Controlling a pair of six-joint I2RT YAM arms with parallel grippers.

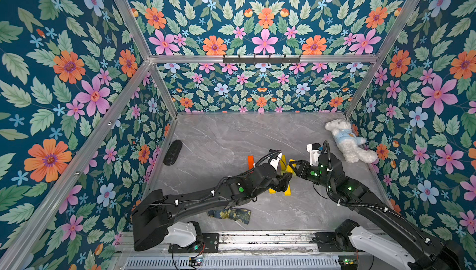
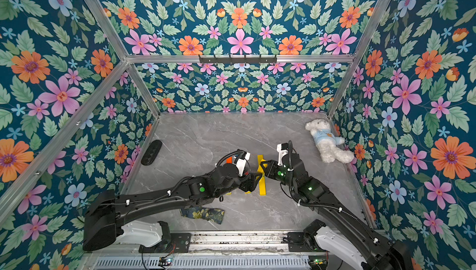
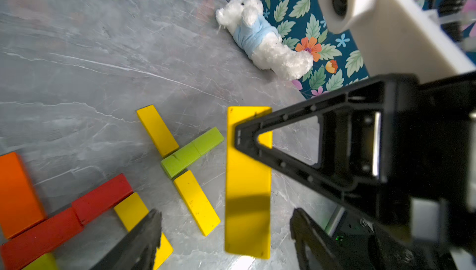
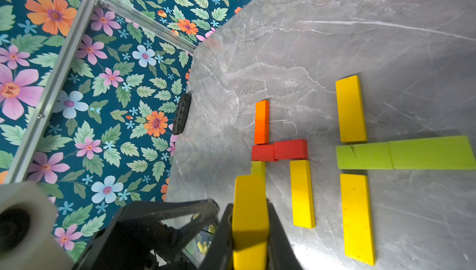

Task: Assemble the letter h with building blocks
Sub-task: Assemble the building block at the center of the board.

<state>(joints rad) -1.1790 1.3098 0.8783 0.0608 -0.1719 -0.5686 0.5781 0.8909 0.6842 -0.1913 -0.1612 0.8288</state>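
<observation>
The left gripper (image 3: pixel 225 216) is released. Its jaws stand wide on either side of the long yellow bar (image 3: pixel 247 178), and neither finger clearly touches it. If this arm pulls away crookedly, I judge that a finger could clip the bar and twist it in the other grip. Below and outside those jaws lie the orange bar (image 4: pixel 262 122) and the red pair (image 4: pixel 280 150); a low retreat could sweep them out of line.

The right gripper (image 4: pixel 249 230) is clenched on one end of that yellow bar, with the rest sticking out past its fingertips. Held so far off centre, the bar may pivot or slip on the way down. Just beside these jaws lies the nearest laid yellow bar (image 4: pixel 302 194), and farther out the lime pair (image 4: pixel 404 154). A bar set down skewed would likely shove them apart.

No container is in view. Every block not held lies bare on the grey table (image 1: pixel 219 140).
</observation>
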